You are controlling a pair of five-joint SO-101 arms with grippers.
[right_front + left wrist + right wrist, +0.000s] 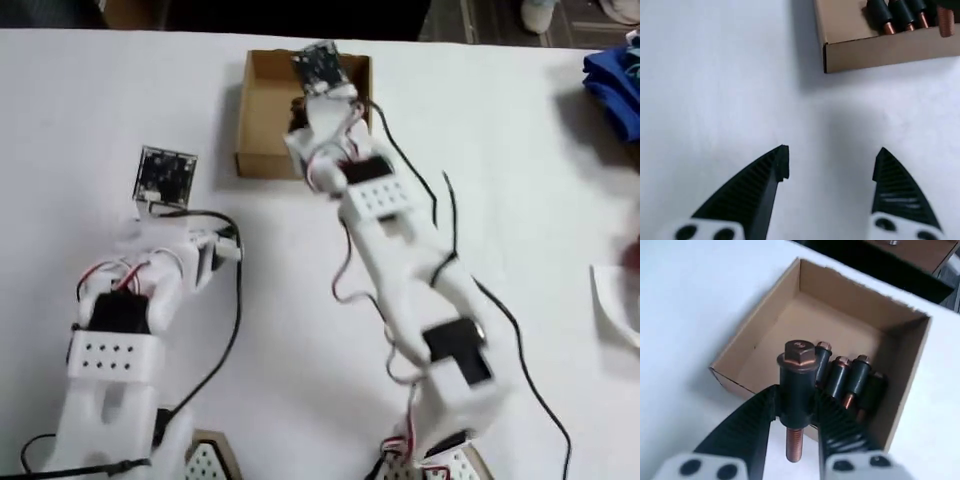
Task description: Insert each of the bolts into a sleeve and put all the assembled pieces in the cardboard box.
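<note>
The cardboard box [262,110] stands at the back middle of the table. Several assembled pieces [850,375], copper bolts in black sleeves, lie side by side in one corner of the box [850,295]. My right gripper [796,397] hangs just over the box's near wall, shut on another assembled piece [797,382]. That piece stands upright, hex head up and thread poking out below. My left gripper [832,162] is open over bare table, short of the box [890,50], with nothing between its fingers. The pieces [897,15] lie inside that box.
A blue cloth [615,85] lies at the back right corner. A white object [615,300] sits at the right edge. The left arm [130,300] stays at the front left. Black cables trail beside both arms.
</note>
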